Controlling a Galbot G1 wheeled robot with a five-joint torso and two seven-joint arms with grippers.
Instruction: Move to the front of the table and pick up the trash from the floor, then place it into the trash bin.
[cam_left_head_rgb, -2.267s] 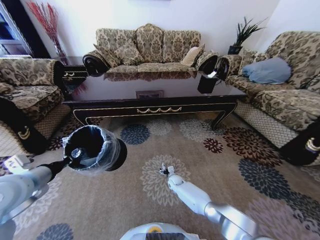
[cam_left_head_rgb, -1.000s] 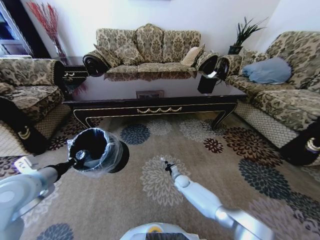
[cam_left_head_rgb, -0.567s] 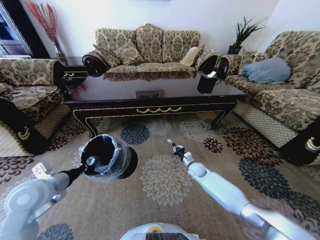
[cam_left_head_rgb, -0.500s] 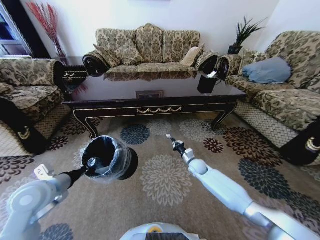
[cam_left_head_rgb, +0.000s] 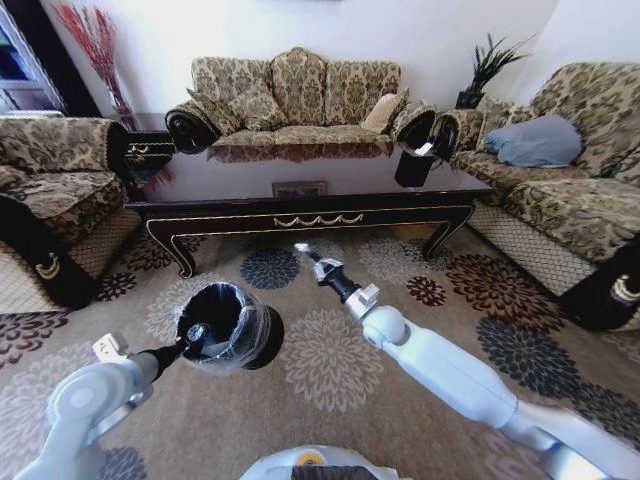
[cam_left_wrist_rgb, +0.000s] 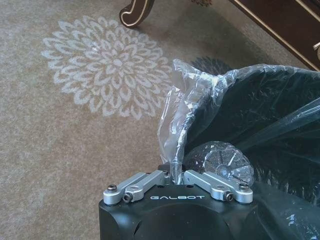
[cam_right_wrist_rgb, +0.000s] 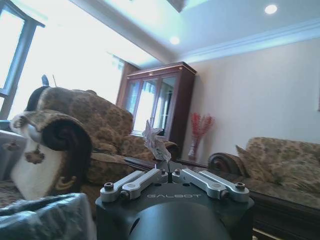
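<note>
I am parked in front of the long dark coffee worktop, on the flowered carpet, and the step in hand is the drop: the litter is already off the floor and has to go into the bin.

My left tool is pressed together on the rim of the black trash bin, pinching the clear plastic liner folded over that rim. The bin hangs tilted above the carpet, its mouth turned up and toward me. In the left wrist view a clear plastic bottle lies inside it, just past the tool, its ribbed base facing the camera.

My right tool is stretched forward and up, between the bin and the worktop's front edge, pointing toward the worktop. It is pinching a small crumpled scrap of white paper, which sticks up from the fingertips in the right wrist view. That scrap is well apart from the bin's mouth and beyond it.

As I judge it, the next move calls for bringing the right tool back and across to my left until the scrap hangs over the open mouth, or tipping the bin toward it, before letting go. The paper is light and could drift, so I would want it low over the liner, and I would keep the left grip firm, since only thin plastic and rim sit between those fingers.
</note>
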